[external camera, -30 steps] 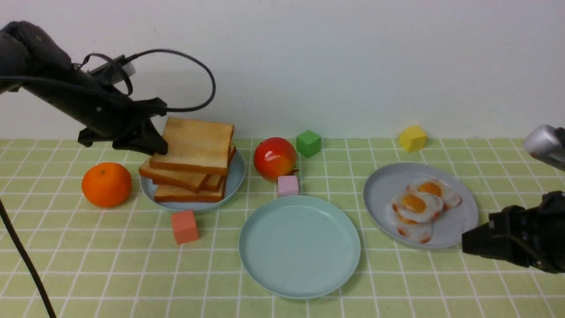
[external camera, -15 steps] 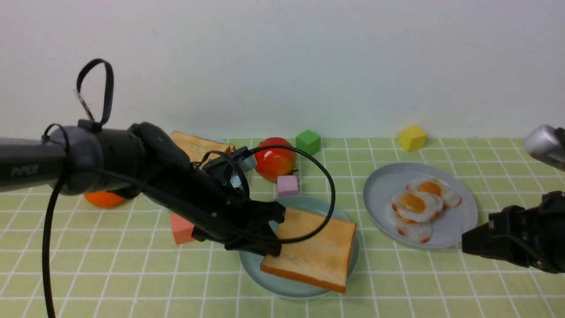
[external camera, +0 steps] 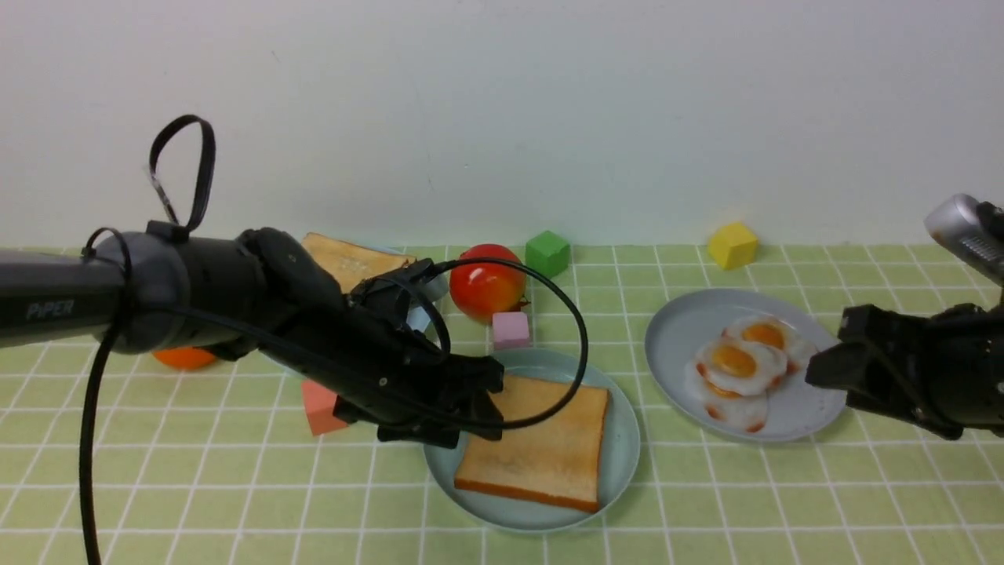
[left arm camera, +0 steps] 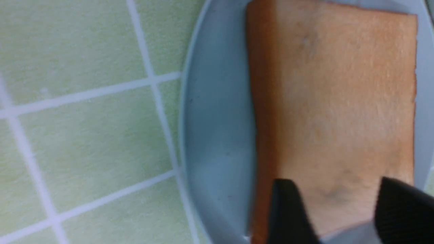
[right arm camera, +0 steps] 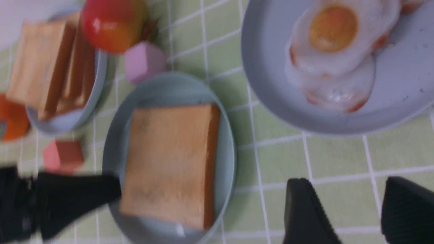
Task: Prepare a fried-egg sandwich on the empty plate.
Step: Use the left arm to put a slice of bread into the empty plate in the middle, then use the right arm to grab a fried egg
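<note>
1. orange: on the table, well to the left of the green plate and farther back than its middle; the left arm hides part of it.
2. red cube: left of the green plate, near it, partly behind the arm.
3. blue plate: beyond the green plate and to its left, with a pile of spare toast on it.
4. left fingers: spread apart, low over the left part of the green plate, above one end of a toast slice; they do not grip it.
5. that slice, the sandwich's bread, lies inside the green plate, brown crust along its edges.
6. apple: beyond the green plate.
7. pink cube: just beside the green plate's far edge.
8. green cube: beyond the green plate, farther back than the pink one.
9. grey plate: right of the green plate and farther back, holding the eggs, overlapping.
10. yellow cube: far back, to the right of the green plate.
11. right fingers: apart with nothing between them, well to the right of the green plate.
</note>
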Robot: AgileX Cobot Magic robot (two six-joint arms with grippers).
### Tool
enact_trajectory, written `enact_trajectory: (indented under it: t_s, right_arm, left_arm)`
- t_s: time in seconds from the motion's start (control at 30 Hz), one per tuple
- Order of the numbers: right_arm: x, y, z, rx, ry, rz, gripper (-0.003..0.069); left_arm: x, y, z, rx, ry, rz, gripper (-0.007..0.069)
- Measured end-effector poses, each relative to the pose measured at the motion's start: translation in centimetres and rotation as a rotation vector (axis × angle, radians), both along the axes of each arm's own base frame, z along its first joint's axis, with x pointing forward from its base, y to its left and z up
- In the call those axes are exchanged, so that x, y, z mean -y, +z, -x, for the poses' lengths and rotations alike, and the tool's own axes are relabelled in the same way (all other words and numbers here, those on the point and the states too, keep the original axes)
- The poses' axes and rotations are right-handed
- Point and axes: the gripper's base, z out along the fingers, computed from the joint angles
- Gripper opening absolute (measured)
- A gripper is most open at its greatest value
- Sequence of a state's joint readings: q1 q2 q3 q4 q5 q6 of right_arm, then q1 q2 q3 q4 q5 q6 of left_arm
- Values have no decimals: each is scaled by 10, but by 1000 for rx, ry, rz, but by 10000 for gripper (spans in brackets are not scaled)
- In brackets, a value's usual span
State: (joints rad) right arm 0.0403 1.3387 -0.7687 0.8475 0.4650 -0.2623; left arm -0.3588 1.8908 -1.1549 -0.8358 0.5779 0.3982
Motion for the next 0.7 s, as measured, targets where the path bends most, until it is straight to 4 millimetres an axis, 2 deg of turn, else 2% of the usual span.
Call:
enact_trajectory:
  t_s: [0.07,0.13,0.2,0.27,0.3,0.33,0.37,0.43,0.47,0.5,0.53,0.6,0.63,0.67,0.7]
  right_arm:
    - [1,-6,-12,-24,-41,-35,386]
    - [7,-12,-27,-51,-90,-73,421]
    - [13,-19,-36,-73,-130,-94,438]
    - [28,-32,-48,-116,-211,-136,455]
    - [29,-34,-49,-120,-220,-141,456]
    - [41,-47,-57,-158,-285,-187,458]
    - [46,-55,-62,-173,-305,-208,458]
    - [50,-63,-68,-185,-309,-225,458]
    - [51,-71,-76,-187,-289,-251,457]
    - [51,-74,-77,-193,-284,-258,456]
    - [48,-83,-85,-188,-259,-294,457]
    - [47,-94,-92,-185,-246,-328,457]
    - [47,-95,-92,-180,-239,-325,457]
    - [47,-102,-96,-175,-250,-341,457]
    - [48,-107,-99,-168,-251,-343,457]
  left_arm:
    - [-5,11,0,28,-2,-19,510]
    - [-12,32,-1,71,-6,-26,591]
    - [-17,49,-1,99,-19,-23,615]
    - [-21,78,7,144,-83,-17,622]
    - [-21,78,8,141,-91,-18,621]
    - [-19,97,19,181,-168,-9,595]
    - [-15,106,28,200,-227,-1,568]
    - [-10,114,36,221,-292,5,533]
    - [-1,125,51,253,-405,16,457]
    - [1,126,54,259,-421,18,435]
    - [11,132,65,275,-499,29,335]
    - [20,134,73,292,-548,30,196]
    - [21,135,74,293,-550,31,196]
    - [24,135,76,301,-561,31,86]
    - [26,135,76,310,-561,30,29]
